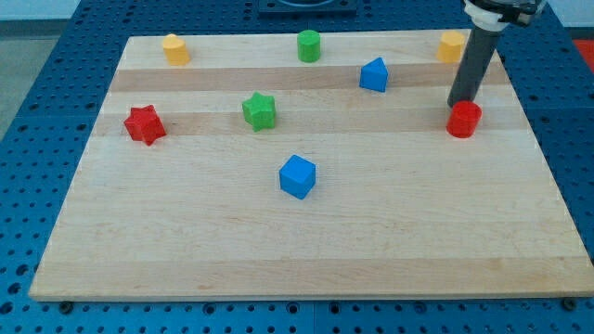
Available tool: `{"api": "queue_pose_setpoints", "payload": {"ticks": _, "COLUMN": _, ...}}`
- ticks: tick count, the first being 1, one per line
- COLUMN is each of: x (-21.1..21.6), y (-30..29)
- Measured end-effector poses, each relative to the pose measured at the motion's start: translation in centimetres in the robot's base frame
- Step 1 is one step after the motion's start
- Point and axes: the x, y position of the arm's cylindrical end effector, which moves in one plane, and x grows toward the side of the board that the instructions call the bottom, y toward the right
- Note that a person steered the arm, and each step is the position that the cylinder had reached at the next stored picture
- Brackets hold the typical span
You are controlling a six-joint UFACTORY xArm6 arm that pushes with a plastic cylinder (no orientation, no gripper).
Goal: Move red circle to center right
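The red circle (464, 120) is a short red cylinder standing near the board's right edge, a little above mid-height. My tip (461, 104) is right behind it, at its top edge on the view's upper side, touching or nearly touching it. The dark rod rises from there to the view's top right.
On the wooden board (306, 241): a red star (145, 124) at the left, a green star (260, 110), a blue cube (298, 176) near the middle, a blue block (374, 75), a green cylinder (309, 45), a yellow block (175, 48) top left, a yellow block (451, 45) top right beside the rod.
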Motion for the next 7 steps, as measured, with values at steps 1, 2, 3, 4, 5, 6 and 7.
{"api": "queue_pose_setpoints", "payload": {"ticks": 1, "x": 0.0, "y": 0.0}}
{"api": "queue_pose_setpoints", "payload": {"ticks": 2, "x": 0.2, "y": 0.1}}
{"api": "queue_pose_setpoints", "payload": {"ticks": 3, "x": 0.4, "y": 0.1}}
{"api": "queue_pose_setpoints", "payload": {"ticks": 4, "x": 0.4, "y": 0.1}}
{"api": "queue_pose_setpoints", "payload": {"ticks": 5, "x": 0.2, "y": 0.1}}
{"api": "queue_pose_setpoints", "payload": {"ticks": 6, "x": -0.7, "y": 0.1}}
{"api": "queue_pose_setpoints", "payload": {"ticks": 7, "x": -0.8, "y": -2.6}}
